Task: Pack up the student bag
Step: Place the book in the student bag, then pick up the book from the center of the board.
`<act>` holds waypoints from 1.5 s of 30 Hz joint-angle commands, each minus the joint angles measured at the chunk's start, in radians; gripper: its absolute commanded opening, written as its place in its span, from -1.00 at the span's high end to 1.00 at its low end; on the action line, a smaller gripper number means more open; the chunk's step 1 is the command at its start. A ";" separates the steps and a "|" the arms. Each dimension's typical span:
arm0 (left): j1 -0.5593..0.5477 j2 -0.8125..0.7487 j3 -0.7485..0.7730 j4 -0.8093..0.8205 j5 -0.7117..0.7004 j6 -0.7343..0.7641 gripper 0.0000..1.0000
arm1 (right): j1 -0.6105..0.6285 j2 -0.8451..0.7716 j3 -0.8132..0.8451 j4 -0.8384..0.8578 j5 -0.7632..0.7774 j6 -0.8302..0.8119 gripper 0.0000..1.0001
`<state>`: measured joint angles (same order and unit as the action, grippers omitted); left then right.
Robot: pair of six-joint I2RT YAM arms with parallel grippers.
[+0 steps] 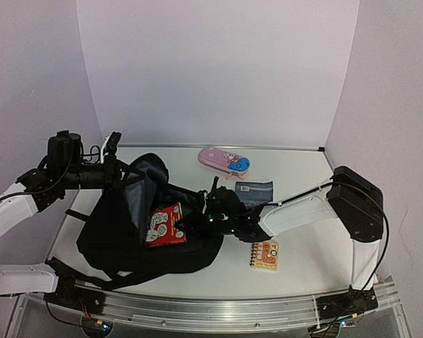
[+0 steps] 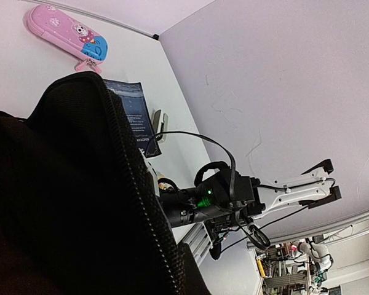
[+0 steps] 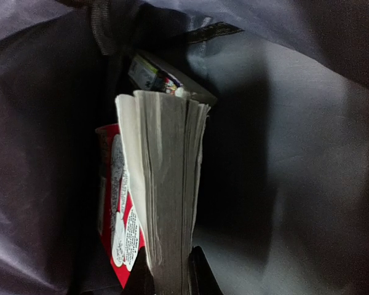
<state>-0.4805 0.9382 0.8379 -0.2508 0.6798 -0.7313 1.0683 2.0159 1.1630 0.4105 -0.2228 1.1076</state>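
Note:
The student bag (image 1: 113,236), black and soft, lies at the table's left with its mouth toward the middle. My left gripper (image 1: 118,174) is shut on the bag's upper flap and holds it raised; in the left wrist view black mesh fabric (image 2: 61,196) hides the fingers. My right gripper (image 3: 171,278) reaches into the bag's mouth, shut on a thick book (image 3: 166,184) with a red cover (image 1: 163,224). The bag's grey lining (image 3: 295,153) surrounds the book, and one fingertip (image 3: 203,276) shows on each side of the page edges.
A pink pencil case (image 1: 224,161) lies at the back of the table. A dark-blue book (image 1: 254,191) sits beside the right arm (image 1: 303,211). A small orange notebook (image 1: 265,255) lies near the front. Another small printed item (image 3: 157,75) lies deeper in the bag.

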 commanded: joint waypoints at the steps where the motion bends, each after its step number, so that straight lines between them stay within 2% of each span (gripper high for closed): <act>1: 0.005 -0.003 0.050 0.065 0.024 0.021 1.00 | 0.006 0.050 0.127 -0.069 0.068 -0.029 1.00; 16: 0.004 0.040 0.041 0.099 0.055 0.004 1.00 | 0.015 0.299 0.424 -0.100 0.016 -0.070 0.99; 20: 0.004 0.029 0.030 0.097 0.020 0.006 1.00 | 0.016 0.280 0.420 -0.110 0.024 -0.094 0.73; 23: 0.004 0.007 0.016 0.087 -0.021 0.003 0.99 | 0.016 0.248 0.404 -0.136 0.047 -0.122 0.43; 28: 0.005 -0.018 0.014 -0.017 -0.148 0.009 1.00 | 0.017 0.139 0.353 -0.227 0.141 -0.191 0.03; 30: 0.005 -0.025 0.017 -0.086 -0.234 0.013 0.99 | 0.017 0.077 0.322 -0.276 0.192 -0.220 -0.19; 35: 0.005 -0.012 0.010 -0.285 -0.513 -0.003 1.00 | 0.013 -0.138 0.225 -0.407 0.321 -0.300 -0.48; 40: 0.005 0.027 -0.053 -0.370 -0.650 -0.103 0.99 | -0.062 -0.345 0.099 -0.563 0.352 -0.319 -0.57; 45: 0.007 0.040 -0.098 -0.433 -0.739 -0.203 1.00 | -0.213 -0.485 -0.049 -0.662 0.284 -0.317 -0.60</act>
<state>-0.4805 0.9743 0.7640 -0.5993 0.0869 -0.8418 0.9628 1.5935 1.2225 -0.0962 0.0629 0.8119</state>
